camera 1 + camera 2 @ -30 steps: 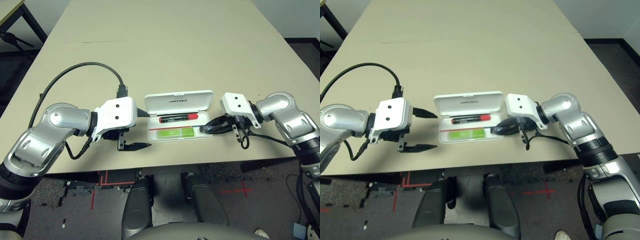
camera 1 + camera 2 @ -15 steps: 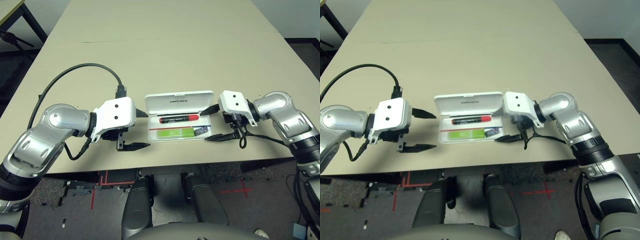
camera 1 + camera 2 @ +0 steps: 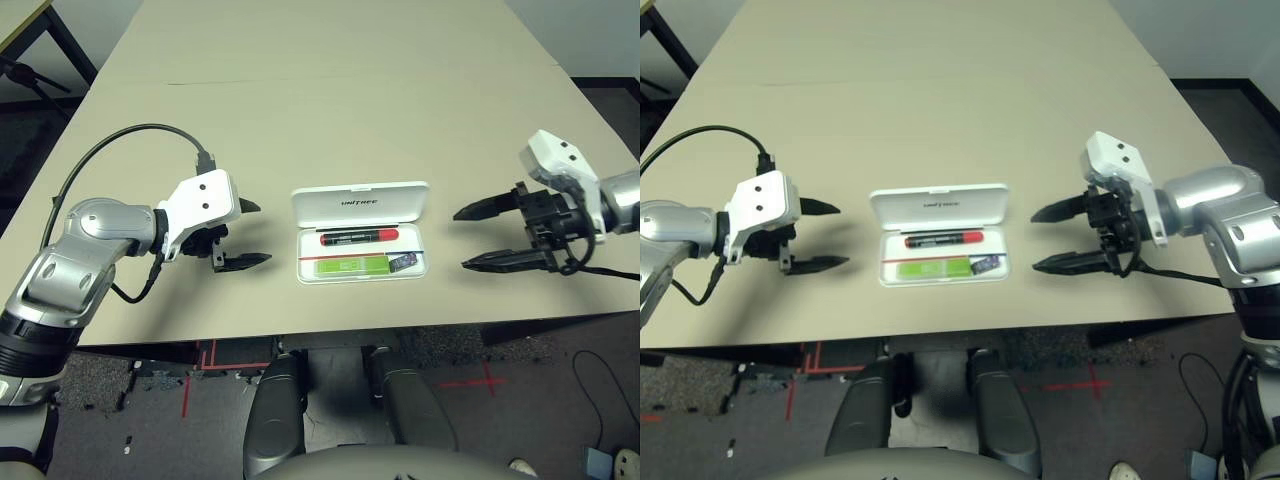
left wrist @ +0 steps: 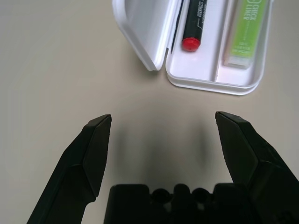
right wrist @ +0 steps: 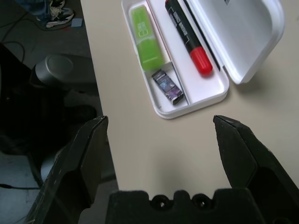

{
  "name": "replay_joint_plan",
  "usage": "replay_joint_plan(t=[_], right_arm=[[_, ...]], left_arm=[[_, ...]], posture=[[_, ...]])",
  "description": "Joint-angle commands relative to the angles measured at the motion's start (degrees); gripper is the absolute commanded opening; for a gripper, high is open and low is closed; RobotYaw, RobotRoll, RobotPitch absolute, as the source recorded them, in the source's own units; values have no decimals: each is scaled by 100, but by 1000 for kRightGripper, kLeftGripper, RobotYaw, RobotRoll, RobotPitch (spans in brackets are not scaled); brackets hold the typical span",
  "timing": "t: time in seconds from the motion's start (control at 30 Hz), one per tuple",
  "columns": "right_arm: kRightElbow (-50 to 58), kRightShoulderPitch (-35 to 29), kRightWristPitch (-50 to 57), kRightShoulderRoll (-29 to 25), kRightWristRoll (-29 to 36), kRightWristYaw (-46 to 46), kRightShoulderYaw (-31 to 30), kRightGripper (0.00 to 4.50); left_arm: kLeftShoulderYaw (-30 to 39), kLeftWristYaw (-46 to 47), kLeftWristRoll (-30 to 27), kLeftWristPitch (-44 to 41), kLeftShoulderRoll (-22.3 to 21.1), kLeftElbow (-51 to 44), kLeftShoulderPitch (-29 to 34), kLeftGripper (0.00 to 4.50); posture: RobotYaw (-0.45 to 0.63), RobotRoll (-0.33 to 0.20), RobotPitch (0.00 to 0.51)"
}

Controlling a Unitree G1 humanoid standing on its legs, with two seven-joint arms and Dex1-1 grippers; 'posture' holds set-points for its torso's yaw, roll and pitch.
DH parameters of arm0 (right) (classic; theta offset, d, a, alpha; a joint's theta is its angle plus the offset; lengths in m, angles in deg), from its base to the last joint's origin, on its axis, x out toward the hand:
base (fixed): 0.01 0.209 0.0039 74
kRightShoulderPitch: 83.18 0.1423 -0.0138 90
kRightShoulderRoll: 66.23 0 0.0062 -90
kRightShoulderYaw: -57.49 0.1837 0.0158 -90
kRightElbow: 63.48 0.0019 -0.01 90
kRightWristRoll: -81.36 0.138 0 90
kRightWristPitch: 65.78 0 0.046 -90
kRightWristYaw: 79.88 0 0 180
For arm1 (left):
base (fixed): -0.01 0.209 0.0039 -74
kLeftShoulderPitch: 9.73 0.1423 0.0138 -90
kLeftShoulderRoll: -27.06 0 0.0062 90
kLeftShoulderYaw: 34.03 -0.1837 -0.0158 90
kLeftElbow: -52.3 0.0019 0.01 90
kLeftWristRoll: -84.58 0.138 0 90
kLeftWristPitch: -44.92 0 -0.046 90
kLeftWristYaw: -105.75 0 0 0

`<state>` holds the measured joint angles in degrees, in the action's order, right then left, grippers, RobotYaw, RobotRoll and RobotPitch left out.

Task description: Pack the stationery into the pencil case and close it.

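The white pencil case (image 3: pixel 361 233) lies open near the front edge of the worktop (image 3: pixel 330 90), lid tipped back. In its tray, the red marker (image 3: pixel 358 237) sits along the hinge side, the green marker (image 3: pixel 350 265) on the near side, and the tiny dark block (image 5: pixel 167 86) just past the green one's end. The left hand (image 3: pixel 249 233) hangs with fingers spread, empty, off the case's left. The right hand (image 3: pixel 477 237) is spread too, holding nothing, well off to the right.

Open pencil case (image 5: pixel 212 95) on the table (image 5: pixel 154 154) — green marker (image 5: pixel 145 37), red marker pen (image 5: pixel 187 37), small dark block (image 5: pixel 167 86) inside.
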<state>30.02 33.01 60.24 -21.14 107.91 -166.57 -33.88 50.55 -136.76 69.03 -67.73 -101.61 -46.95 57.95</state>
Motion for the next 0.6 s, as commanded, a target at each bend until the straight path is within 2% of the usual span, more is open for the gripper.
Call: replay_joint_plan(t=[0.03, 0.17, 0.33, 0.6], right_arm=[[7, -446, -34, -294, 176, 78, 633, 4467], [170, -772, 50, -318, 385, 258, 1054, 4467], [391, -883, 129, -32, 818, 583, 1469, 4467], [535, -998, 206, -17, 1157, 701, 1660, 4467]], left_arm=[[95, 25, 142, 245, 82, 477, -90, 4500], [132, -10, 173, 392, 125, 697, -144, 4500], [180, 18, 146, 458, 284, 961, -297, 4500], [230, 45, 147, 505, 523, 1388, -537, 4500]], posture=[[-88, 0, 178], [-96, 0, 175], [-108, 0, 168], [-119, 0, 157]])
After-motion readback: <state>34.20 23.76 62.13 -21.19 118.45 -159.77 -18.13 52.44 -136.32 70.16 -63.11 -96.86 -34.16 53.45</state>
